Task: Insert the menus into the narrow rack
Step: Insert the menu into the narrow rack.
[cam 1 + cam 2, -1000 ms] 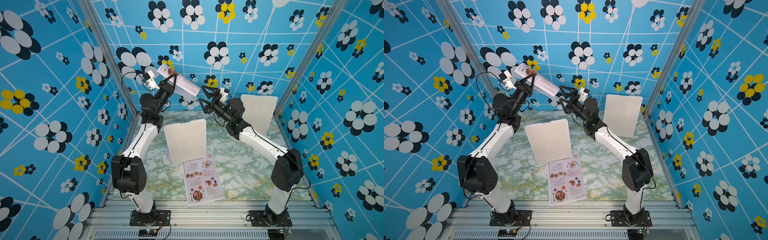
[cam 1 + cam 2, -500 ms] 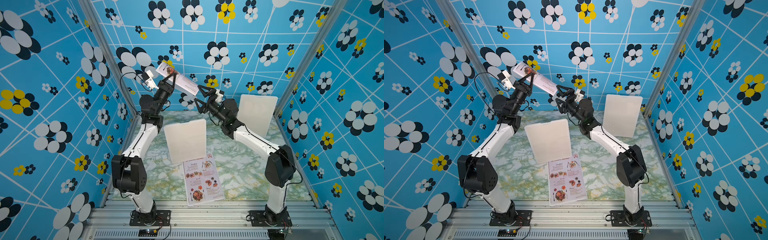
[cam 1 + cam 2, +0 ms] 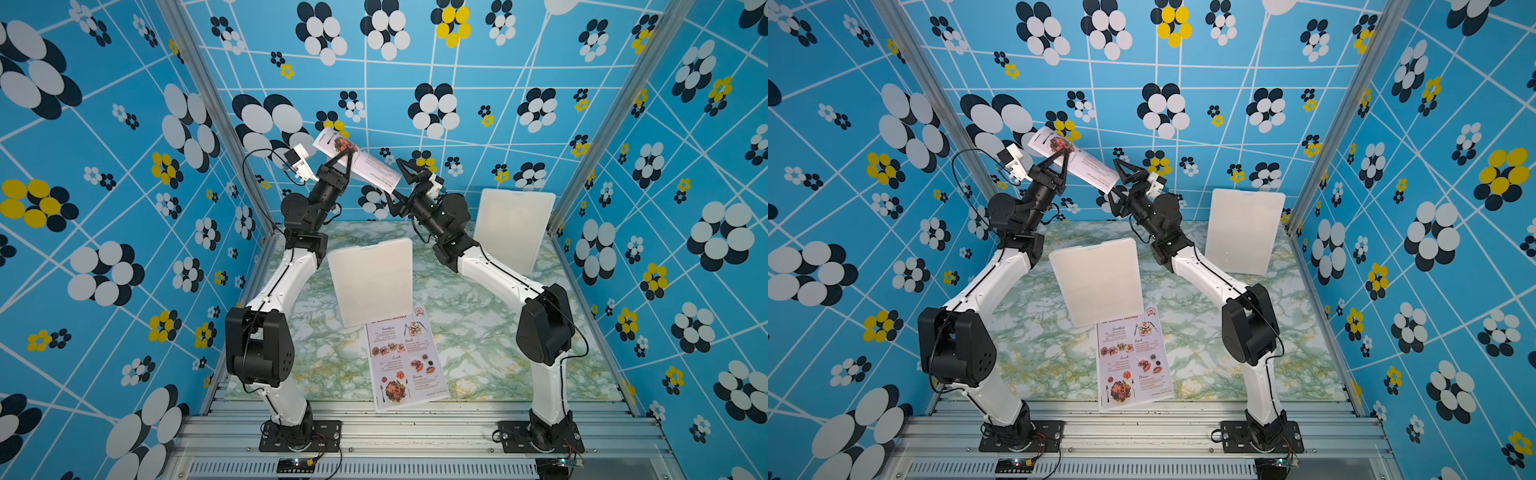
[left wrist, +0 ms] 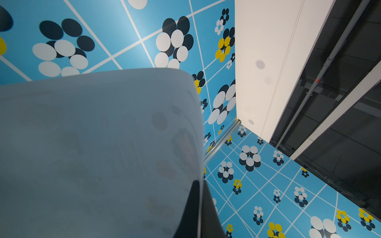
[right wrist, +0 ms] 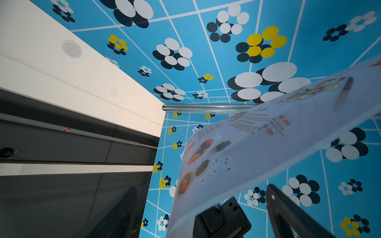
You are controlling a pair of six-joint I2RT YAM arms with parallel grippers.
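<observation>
Our left pincer (image 3: 348,156) is closed tight on the raised menu (image 3: 368,166), a thin, glossy, pale-pink rectangular sheet with food photos. It grips the sheet closer to its upper end. From this pincer the long axis of the sheet runs sideways and slightly downward, toward the other arm. Well below both pincers stands an upright white flat plastic panel (image 3: 372,286), which we take for the narrow rack. Our right pincer (image 3: 394,180) is spread fully and has hold of nothing. The free short end of the sheet lies just at its jaws, so we judge this arm the nearer one for that end. We cannot tell if they touch. The second menu (image 3: 405,361) lies flat on the green marbled table (image 3: 478,332), well below this pincer.
</observation>
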